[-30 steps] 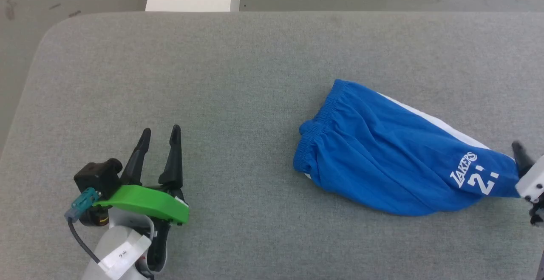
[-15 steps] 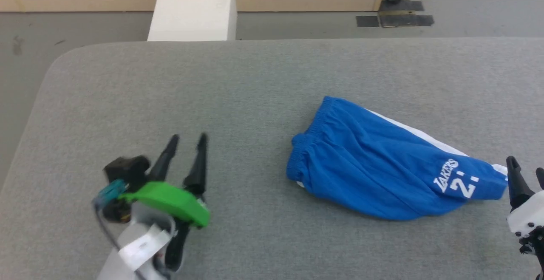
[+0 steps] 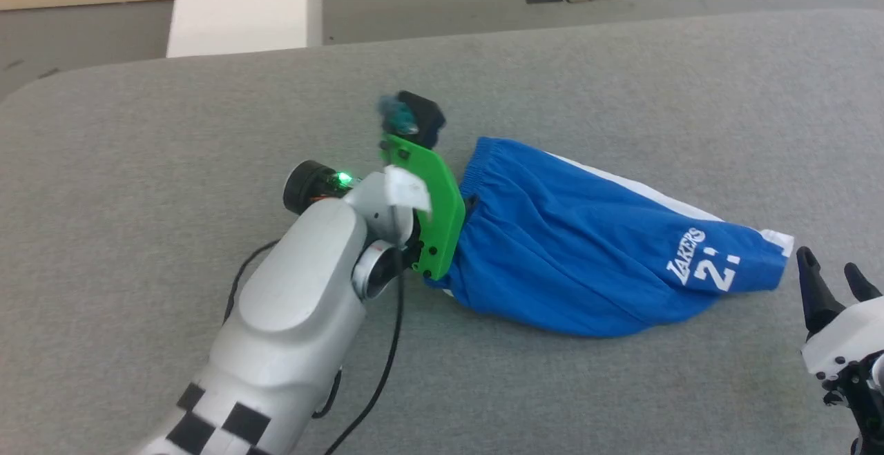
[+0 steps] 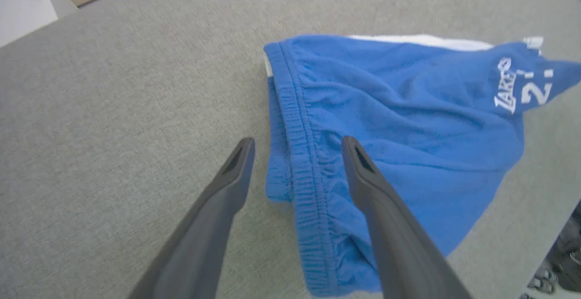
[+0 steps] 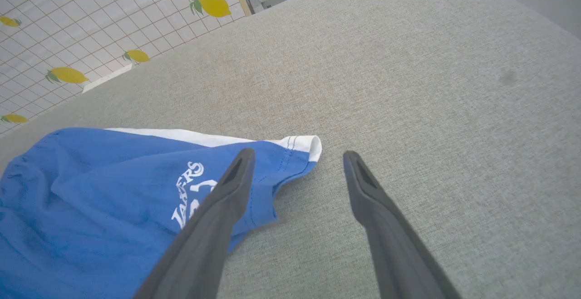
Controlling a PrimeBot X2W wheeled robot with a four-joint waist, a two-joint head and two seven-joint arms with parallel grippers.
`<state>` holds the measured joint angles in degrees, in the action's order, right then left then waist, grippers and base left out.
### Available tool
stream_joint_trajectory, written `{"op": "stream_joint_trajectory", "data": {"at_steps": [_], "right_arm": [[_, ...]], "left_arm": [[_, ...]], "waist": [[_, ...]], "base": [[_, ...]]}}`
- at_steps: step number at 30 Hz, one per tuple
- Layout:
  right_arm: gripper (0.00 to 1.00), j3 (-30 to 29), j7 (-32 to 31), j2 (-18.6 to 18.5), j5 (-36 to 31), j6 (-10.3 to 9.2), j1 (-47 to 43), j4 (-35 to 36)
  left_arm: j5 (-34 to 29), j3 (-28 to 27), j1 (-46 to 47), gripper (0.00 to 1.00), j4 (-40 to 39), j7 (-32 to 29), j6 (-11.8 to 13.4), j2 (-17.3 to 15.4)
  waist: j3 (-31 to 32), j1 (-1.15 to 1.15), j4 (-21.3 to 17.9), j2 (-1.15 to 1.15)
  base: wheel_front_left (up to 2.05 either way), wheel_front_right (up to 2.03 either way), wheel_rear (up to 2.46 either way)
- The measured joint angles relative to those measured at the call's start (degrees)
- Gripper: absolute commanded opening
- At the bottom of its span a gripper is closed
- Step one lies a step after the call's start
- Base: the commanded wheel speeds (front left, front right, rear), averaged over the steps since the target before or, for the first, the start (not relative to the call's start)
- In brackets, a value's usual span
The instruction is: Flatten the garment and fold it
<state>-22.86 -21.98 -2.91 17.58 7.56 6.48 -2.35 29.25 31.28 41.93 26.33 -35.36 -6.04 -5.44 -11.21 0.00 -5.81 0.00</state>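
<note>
My left gripper (image 4: 297,141) is standing wide open and holding nothing. Its two fingers are straddling the gathered waistband (image 4: 290,99) of the garment (image 3: 587,255), though I cannot tell whether the tips are touching the cloth. A second ago this gripper was sitting well to the left of the shorts; now it is reaching right over their waist end. My right gripper (image 5: 298,153) is also gaping wide and empty, waiting just beside the white-edged hem (image 5: 312,144) without touching it. The shorts are lying rumpled on the grey padded table (image 3: 207,130), waist toward my left and the white print (image 3: 697,265) toward my right. I judge that I am lining up to pull them flat from both ends, with the folding not yet begun.
</note>
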Motion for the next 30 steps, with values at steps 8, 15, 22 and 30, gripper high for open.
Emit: {"op": "stream_joint_trajectory", "data": {"at_steps": [8, 15, 22, 30], "right_arm": [[1.0, 0.7, 1.8, 0.0, 0.6, 0.0, 0.3, -1.4], [1.0, 0.3, 2.4, 0.0, 0.5, 0.0, 0.3, -2.2], [1.0, 0.2, 2.3, 0.0, -0.1, 0.0, 0.5, -2.3], [1.0, 0.3, 1.7, 0.0, -1.0, 0.0, 0.6, -2.3]], "left_arm": [[-3.5, 5.7, 2.7, 1.0, 6.6, -14.1, 0.2, -2.4], [-1.5, 5.1, 1.8, 0.0, 6.1, -14.7, 0.4, -2.4], [3.9, 0.3, 0.5, 0.0, 4.0, -9.0, 0.6, -0.9], [8.8, -8.1, -1.4, 0.0, -0.4, -3.6, 4.2, -2.9]], "waist": [[-2.3, 0.0, -3.1, 0.0], [-3.1, 0.0, -3.1, 0.0], [-2.0, 0.0, -0.3, 0.0], [-0.4, 0.0, 3.9, 0.0]], "base": [[0.0, 0.0, 0.0], [0.0, 0.0, 0.0], [0.0, 0.0, 0.0], [0.0, 0.0, 0.0]]}}
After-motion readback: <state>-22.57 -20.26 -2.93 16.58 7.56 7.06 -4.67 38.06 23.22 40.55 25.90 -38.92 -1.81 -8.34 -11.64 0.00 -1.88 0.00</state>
